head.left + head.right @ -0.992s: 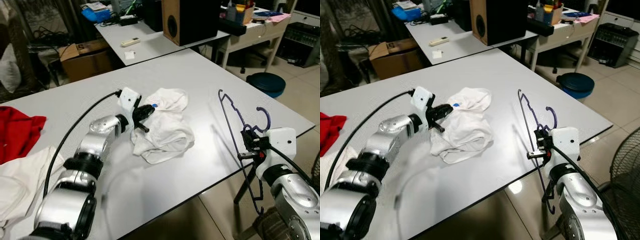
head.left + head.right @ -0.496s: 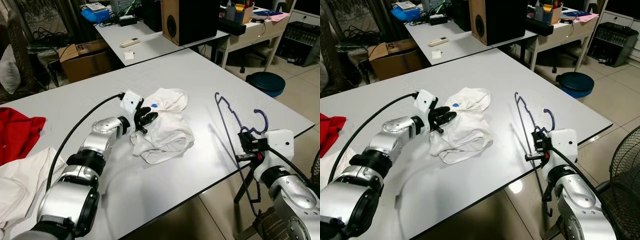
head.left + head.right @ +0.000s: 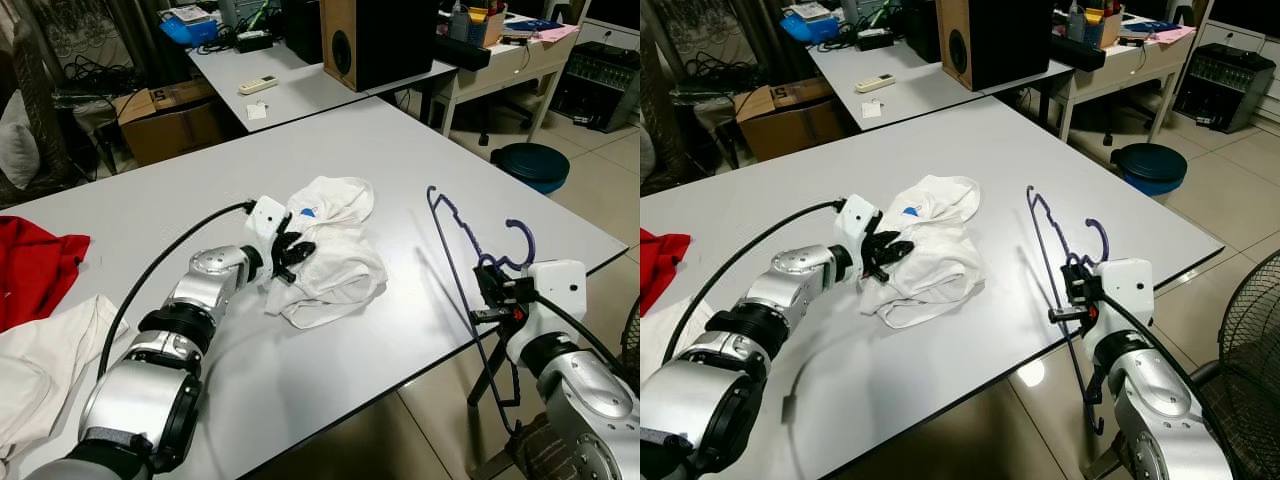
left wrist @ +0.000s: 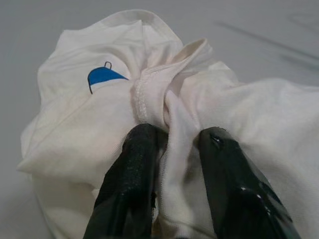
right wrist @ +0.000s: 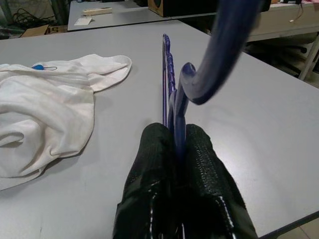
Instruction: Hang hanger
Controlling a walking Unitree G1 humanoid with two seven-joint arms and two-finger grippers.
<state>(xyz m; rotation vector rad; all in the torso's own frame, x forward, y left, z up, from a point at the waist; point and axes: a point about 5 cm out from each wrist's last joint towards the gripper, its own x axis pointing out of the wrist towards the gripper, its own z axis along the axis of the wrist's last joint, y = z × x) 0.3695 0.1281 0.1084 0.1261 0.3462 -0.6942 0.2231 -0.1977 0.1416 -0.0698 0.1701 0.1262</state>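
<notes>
Left end effector [image 4: 167, 149]: its two black fingers stand open around a raised fold of the white garment [image 3: 335, 255], near the blue mark, at the centre of the frame.
Right end effector [image 5: 172, 144]: closed tight on the purple hanger [image 3: 455, 250], lower right of the frame, at the near edge of the tabletop [image 3: 400, 150].
Change from earlier frame: a second ago the left end effector stood at the garment's left edge, fingers clear of the cloth; now it has pushed in, the fold between its open fingers. The right end effector and hanger have shifted only slightly.
Hanger: upright in the right end effector, hook curling just above the fingers, long wire rising toward the tabletop's middle and trailing below the table edge.
Hanger to garment: apart, garment to the left.
Red cloth [image 3: 35, 265]: left edge of the frame.
</notes>
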